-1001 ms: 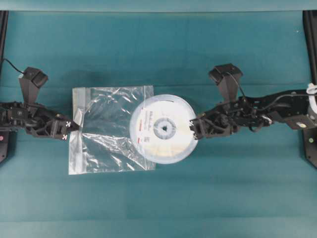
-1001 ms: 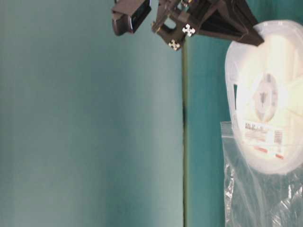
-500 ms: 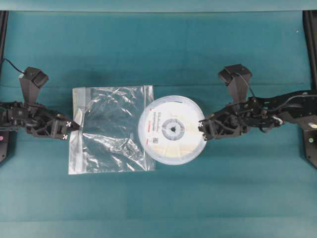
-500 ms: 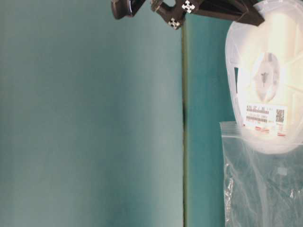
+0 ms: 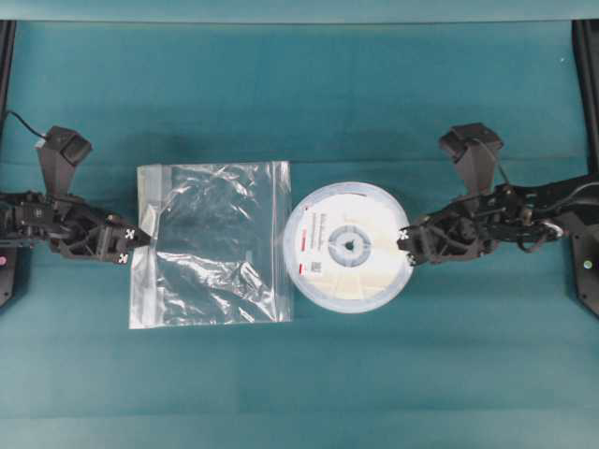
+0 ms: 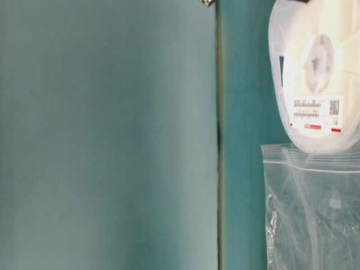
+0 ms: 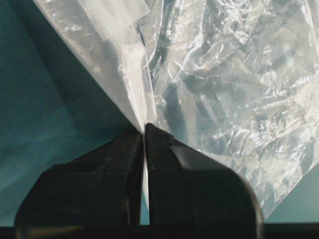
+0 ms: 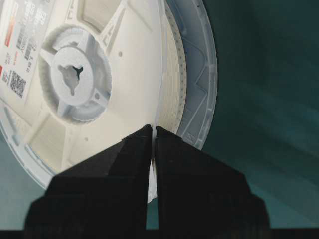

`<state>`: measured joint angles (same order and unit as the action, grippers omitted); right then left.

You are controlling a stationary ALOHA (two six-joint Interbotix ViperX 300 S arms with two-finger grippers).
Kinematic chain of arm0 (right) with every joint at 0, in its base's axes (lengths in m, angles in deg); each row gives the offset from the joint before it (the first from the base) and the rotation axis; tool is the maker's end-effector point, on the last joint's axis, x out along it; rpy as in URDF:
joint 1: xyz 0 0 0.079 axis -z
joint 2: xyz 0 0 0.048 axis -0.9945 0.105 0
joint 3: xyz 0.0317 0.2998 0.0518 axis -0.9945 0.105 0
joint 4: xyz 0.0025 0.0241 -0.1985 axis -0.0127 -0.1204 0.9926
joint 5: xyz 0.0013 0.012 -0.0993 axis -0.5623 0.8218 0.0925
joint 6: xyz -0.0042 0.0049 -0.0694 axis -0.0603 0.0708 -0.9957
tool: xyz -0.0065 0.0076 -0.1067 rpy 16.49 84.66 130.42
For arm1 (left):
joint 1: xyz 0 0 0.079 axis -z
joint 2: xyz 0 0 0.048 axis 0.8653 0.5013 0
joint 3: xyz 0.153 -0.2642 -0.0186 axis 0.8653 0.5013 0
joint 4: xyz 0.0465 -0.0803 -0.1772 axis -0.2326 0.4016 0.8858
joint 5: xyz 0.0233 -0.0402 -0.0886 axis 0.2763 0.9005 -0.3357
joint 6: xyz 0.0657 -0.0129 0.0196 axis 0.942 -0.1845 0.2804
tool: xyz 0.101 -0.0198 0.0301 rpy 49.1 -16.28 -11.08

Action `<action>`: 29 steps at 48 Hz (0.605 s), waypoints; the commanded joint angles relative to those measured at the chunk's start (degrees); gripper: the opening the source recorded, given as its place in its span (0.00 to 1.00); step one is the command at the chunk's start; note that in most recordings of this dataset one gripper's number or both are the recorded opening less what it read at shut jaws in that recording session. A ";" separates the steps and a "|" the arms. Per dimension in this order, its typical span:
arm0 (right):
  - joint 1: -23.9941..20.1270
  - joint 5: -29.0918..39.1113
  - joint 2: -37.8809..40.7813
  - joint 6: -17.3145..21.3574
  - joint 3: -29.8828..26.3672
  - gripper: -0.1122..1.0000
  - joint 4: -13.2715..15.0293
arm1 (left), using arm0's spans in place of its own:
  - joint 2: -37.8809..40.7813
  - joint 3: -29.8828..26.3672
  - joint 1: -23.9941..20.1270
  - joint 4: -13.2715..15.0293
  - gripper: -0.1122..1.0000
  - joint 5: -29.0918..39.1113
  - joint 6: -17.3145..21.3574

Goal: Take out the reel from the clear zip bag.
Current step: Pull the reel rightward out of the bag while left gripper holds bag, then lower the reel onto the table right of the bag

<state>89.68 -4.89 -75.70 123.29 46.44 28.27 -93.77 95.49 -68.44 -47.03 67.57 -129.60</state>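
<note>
Both grippers clamped | left gripper point(image 5: 142, 236) pinches clear zip bag point(image 5: 211, 243) edge | right gripper point(image 5: 405, 251) grips reel point(image 5: 348, 246) rim | reel just right of bag on table point(image 5: 299, 94)

1. A teal worktop point(image 5: 299, 393) fills almost the whole overhead view, its surface matte and looking like cloth.
2. Faint straight creases cross the covering from side to side, one in the upper half and one near the bottom edge.
3. A paler teal band point(image 5: 299, 9) runs along the top edge of the overhead view.
4. Dark upright frame rails stand at the far left point(image 5: 6, 56) and far right point(image 5: 588, 65) edges.
5. The table-level view appears turned on its side: a plain blue-green backdrop point(image 6: 107, 135) meets the worktop at a thin dark seam point(image 6: 218, 135).
6. Light is soft and even, with only mild shadows.
</note>
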 commanded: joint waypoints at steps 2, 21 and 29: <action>0.00 0.09 -1.32 0.35 0.70 0.13 -0.09 | -0.18 -0.79 -0.09 -0.18 0.11 -0.26 0.26; 0.53 0.26 -3.60 0.44 2.81 0.13 -0.09 | -0.09 -0.79 0.00 -0.18 0.11 -0.26 0.26; 0.97 0.53 -5.27 0.44 4.13 0.13 -0.09 | -0.18 -0.79 0.00 -0.26 0.11 -0.26 0.26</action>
<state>90.30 -4.45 -79.92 123.38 50.31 28.27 -93.77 95.41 -68.44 -47.03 67.57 -129.51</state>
